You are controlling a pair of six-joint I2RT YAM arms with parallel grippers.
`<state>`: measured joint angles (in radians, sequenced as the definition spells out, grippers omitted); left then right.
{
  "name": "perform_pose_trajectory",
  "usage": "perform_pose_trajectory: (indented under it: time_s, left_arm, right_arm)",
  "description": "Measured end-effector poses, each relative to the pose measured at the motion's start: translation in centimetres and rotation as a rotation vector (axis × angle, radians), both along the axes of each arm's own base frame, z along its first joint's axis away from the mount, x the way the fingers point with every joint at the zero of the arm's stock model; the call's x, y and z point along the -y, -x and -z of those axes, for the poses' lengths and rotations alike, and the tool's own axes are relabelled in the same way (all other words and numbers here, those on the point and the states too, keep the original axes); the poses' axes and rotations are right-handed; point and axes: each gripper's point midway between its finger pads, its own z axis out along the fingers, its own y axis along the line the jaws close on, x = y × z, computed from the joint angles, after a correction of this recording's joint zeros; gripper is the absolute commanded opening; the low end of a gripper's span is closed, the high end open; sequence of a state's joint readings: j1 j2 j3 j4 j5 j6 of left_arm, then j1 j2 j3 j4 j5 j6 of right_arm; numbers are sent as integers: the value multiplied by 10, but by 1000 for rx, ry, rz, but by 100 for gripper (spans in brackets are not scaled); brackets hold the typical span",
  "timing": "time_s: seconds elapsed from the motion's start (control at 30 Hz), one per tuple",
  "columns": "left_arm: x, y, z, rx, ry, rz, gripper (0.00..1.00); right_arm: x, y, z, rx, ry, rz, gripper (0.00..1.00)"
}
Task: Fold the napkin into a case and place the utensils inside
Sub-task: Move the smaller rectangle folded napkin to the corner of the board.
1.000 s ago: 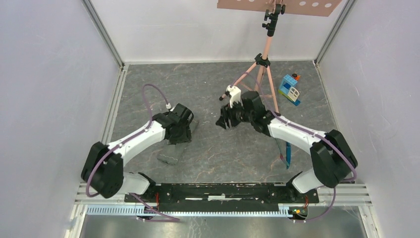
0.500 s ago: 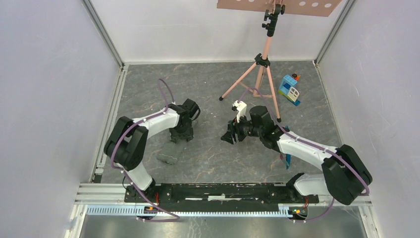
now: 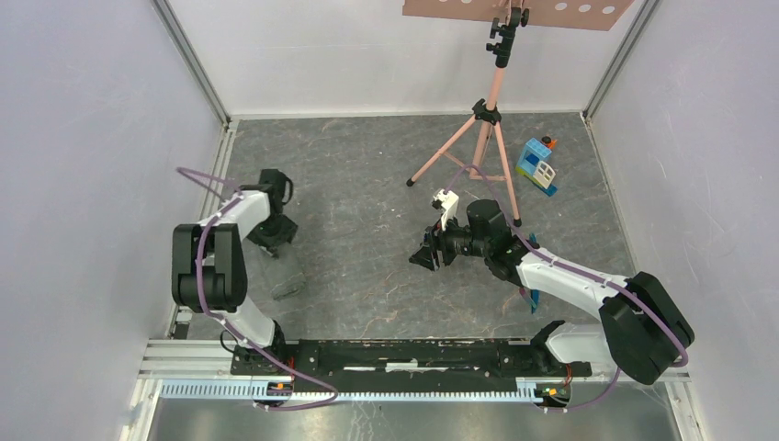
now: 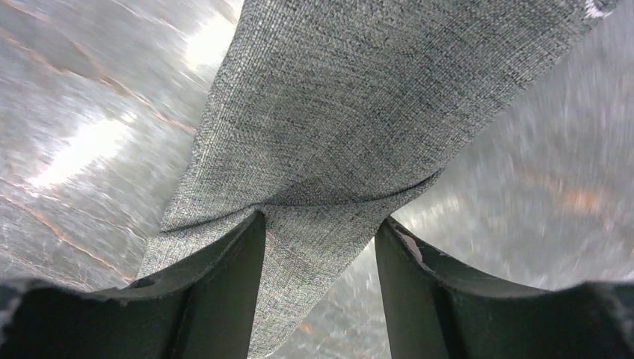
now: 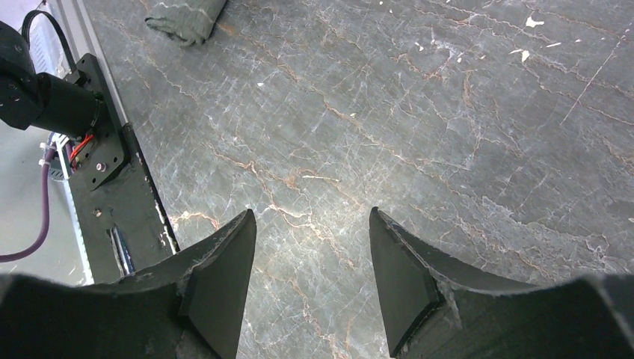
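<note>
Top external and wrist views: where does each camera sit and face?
Top external: above and behind the robot, looking down; left arm and right arm show whole.
Left wrist: on the left arm, looking along its fingers at the napkin between them.
Right wrist: on the right arm, looking down at the tabletop; its fingers show.
Shared: the napkin shows in all three.

A grey marbled tabletop [image 3: 367, 175] is enclosed by pale walls [image 3: 83, 138]. A dark grey cloth napkin [image 3: 287, 278] lies bunched near its left edge. A pink-legged tripod stand [image 3: 485, 112] stands at the back centre, with a blue-and-white toy block house [image 3: 536, 165] near its right. Slim blue plastic utensils [image 3: 533, 296] lie towards the right side, partly hidden.
</note>
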<state>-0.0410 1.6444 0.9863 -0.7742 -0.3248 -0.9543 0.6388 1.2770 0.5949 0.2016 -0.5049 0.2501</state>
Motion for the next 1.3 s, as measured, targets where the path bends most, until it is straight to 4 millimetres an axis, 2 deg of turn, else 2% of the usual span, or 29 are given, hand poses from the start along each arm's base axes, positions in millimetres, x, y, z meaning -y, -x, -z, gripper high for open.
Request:
perform_pose_trajectory:
  time_s: [0.17, 0.27, 0.37, 0.5, 0.6, 0.73, 0.83, 0.9, 0.97, 1.03, 1.13, 1.23, 1.3]
  left_arm:
    - [-48, 1, -2, 33, -3, -241, 63]
    - [-68, 8, 0, 49, 6, -334, 65]
    - [-78, 12, -1, 52, 8, -372, 70]
    - [-75, 8, -10, 88, 27, -369, 78]
    - [-69, 2, -35, 186, 57, -355, 81]
    - [-55, -4, -94, 395, 99, -285, 85]
    - [-31, -6, -142, 573, 142, -152, 88]
    - [-6, -8, -171, 676, 185, -11, 88]
    - [25, -10, -189, 739, 242, 149, 88]
    - [60, -11, -199, 770, 304, 314, 88]
    - [119, -6, -202, 770, 408, 577, 88]
    - [177, 10, -201, 757, 526, 822, 87]
    - [203, 22, -197, 749, 591, 929, 87]
  right_arm:
    - [0, -1, -1, 5, -4, 0, 63]
    - [0, -1, -1, 5, -4, 0, 63]
    - [0, -1, -1, 5, -3, 0, 63]
    - [0, -1, 2, -2, 2, 0, 63]
    - [1, 1, 6, -13, 18, 0, 64]
    - [7, 1, 10, -17, 58, 10, 66]
    - [15, 0, 10, 0, 98, 30, 67]
    - [23, -2, 10, 20, 133, 55, 67]
    - [36, -5, 12, 43, 186, 99, 66]
    - [50, -9, 16, 56, 247, 151, 65]
    - [77, -14, 27, 37, 351, 254, 63]
    - [119, -22, 40, -39, 448, 426, 60]
    - [151, -27, 42, -108, 463, 564, 58]
